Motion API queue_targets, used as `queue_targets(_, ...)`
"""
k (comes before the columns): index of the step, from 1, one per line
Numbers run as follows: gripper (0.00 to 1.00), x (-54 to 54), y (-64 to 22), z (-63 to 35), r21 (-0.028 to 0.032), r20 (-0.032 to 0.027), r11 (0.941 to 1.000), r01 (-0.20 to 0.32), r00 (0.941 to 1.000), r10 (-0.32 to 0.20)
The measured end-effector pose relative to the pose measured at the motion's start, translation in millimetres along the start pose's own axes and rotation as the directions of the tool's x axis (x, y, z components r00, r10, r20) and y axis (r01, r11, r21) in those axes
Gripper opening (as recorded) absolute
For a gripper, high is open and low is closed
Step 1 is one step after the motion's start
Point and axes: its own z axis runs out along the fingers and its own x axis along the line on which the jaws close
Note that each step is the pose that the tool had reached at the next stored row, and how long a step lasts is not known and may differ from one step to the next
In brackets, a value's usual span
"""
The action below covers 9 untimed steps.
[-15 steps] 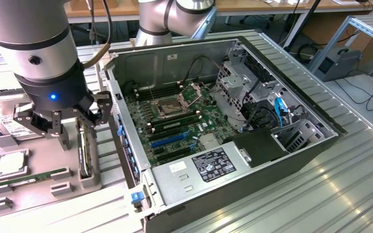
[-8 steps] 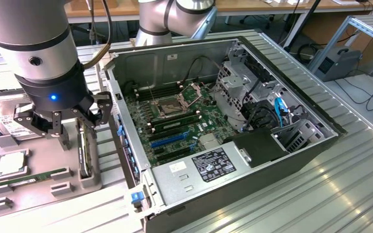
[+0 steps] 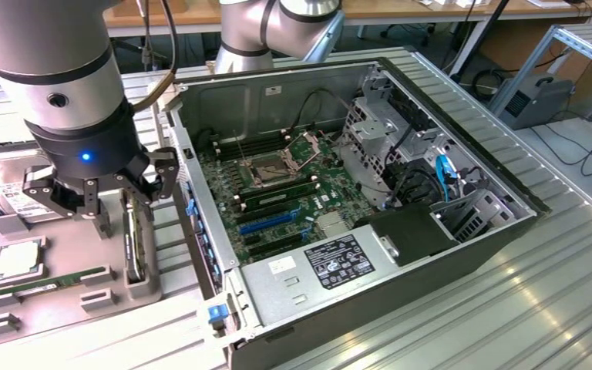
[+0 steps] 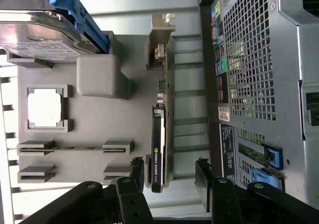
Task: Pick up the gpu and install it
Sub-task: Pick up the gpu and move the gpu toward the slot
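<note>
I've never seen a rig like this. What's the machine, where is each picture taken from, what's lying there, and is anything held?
This is one robot arm ending in a two-fingered claw. One picture comes from a camera off the arm, the other from a camera on its wrist. On the exterior view's left, a grey holder tray carries a hard drive, a processor chip, a RAM stick and the gpu, standing on edge. Beside it lies an open computer case, motherboard exposed. The claw is open and holds nothing; its fingers stand either side of the gpu.
</note>
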Motion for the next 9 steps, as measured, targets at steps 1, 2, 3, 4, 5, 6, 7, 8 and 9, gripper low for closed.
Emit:
queue_targets(1, 0.54, 0.0, 0.0, 0.2, 0.0, 0.0, 1.0, 0.0, 1.0, 0.0)
queue_targets(2, 0.54, 0.0, 0.0, 0.4, -0.0001, 0.0001, 1.0, 0.0, 1.0, 0.0)
queue_targets(3, 0.54, 0.0, 0.0, 0.6, 0.0, 0.0001, 1.0, 0.0, 1.0, 0.0)
queue_targets(4, 0.54, 0.0, 0.0, 0.8, -0.0001, 0.0001, 1.0, 0.0, 1.0, 0.0)
queue_targets(5, 0.54, 0.0, 0.0, 1.0, -0.0001, 0.0, 1.0, 0.0, 1.0, 0.0)
queue_targets(6, 0.54, 0.0, 0.0, 1.2, -0.0001, 0.0001, 1.0, 0.0, 1.0, 0.0)
queue_targets(7, 0.54, 0.0, -0.1, 1.4, -0.0001, 0.0001, 1.0, 0.0, 1.0, 0.0)
queue_targets(8, 0.54, 0.1, -0.1, 1.8, -0.0001, 0.0, 1.0, 0.0, 1.0, 0.0)
queue_targets(9, 0.54, 0.1, -0.1, 2.1, -0.0001, 0.0001, 1.0, 0.0, 1.0, 0.0)
